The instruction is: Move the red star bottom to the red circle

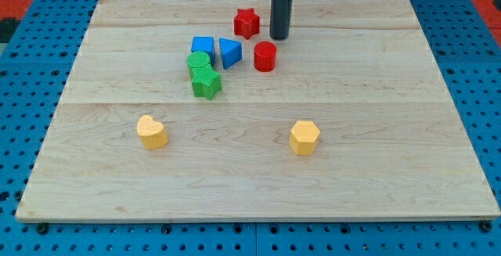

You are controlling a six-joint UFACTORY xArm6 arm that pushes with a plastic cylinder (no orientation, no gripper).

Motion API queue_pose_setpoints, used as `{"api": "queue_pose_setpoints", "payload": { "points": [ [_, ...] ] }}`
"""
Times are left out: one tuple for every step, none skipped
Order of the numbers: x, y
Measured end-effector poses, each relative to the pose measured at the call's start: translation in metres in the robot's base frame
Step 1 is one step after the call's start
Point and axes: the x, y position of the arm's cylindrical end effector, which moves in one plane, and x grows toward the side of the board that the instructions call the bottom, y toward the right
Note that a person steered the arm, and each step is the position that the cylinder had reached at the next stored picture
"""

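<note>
The red star (pixel 246 23) lies near the view's top, left of centre. The red circle (pixel 264 55) sits just below and to the right of it, a small gap apart. My tip (pixel 279 37) comes down from the view's top and rests on the board to the right of the red star and just above the red circle, touching neither.
A blue cube (pixel 203 48) and a blue triangle (pixel 229 52) sit left of the red circle. A green circle (pixel 199 61) and a green star (pixel 207 82) lie just below them. A yellow heart (pixel 152 131) and a yellow hexagon (pixel 304 137) lie lower down on the wooden board (pixel 391 162).
</note>
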Motion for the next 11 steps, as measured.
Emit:
{"api": "queue_pose_setpoints", "payload": {
  "points": [
    [-0.063,-0.01],
    [-0.071,-0.06],
    [-0.07,-0.095],
    [-0.06,-0.071],
    [-0.048,-0.036],
    [-0.061,-0.087],
    [-0.024,-0.116],
    [-0.006,-0.065],
    [-0.015,-0.035],
    [-0.035,-0.035],
    [-0.03,0.019]
  ]
}}
